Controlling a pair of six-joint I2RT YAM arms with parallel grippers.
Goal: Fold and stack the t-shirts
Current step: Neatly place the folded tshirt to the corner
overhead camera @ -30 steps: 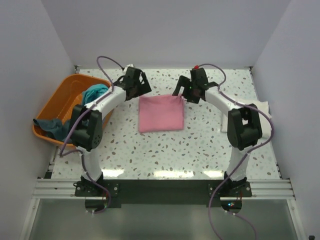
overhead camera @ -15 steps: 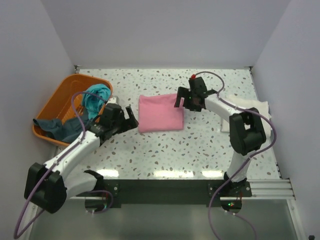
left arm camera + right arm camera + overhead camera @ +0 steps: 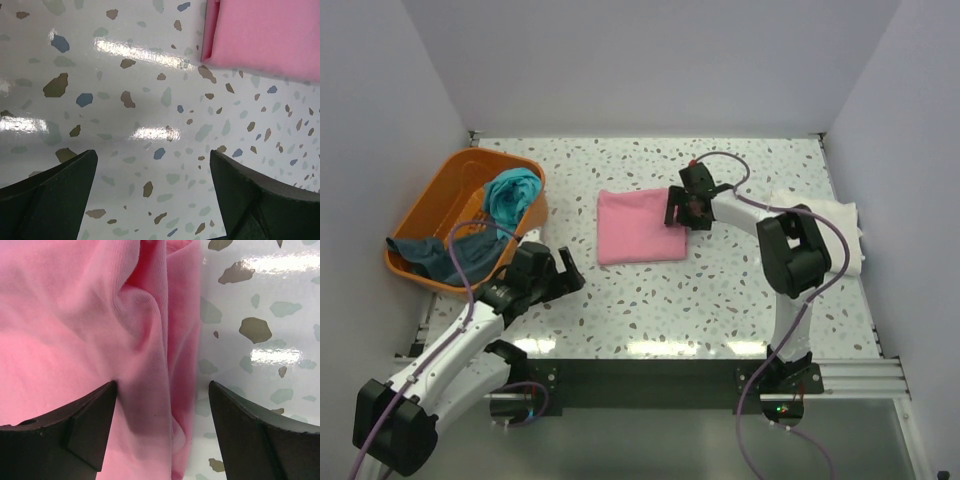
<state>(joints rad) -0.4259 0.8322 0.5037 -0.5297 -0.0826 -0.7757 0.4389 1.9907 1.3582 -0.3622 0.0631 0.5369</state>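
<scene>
Mid-surface, the pink shirt [image 3: 640,227] lies folded square. Right gripper [image 3: 162,407] sits spread open over its bunched right edge, so I'd guess it's tidying that fold. Next it needs a clean pinch on that edge. Left gripper [image 3: 152,175] hangs open and empty over bare surface [image 3: 720,295]. Teal shirt [image 3: 512,193] waits in the basket [image 3: 430,200]. No labels or writing anywhere.

Speckled terrazzo tabletop [image 3: 650,290] with glossy light glare, enclosed by plain white walls [image 3: 650,60]
</scene>
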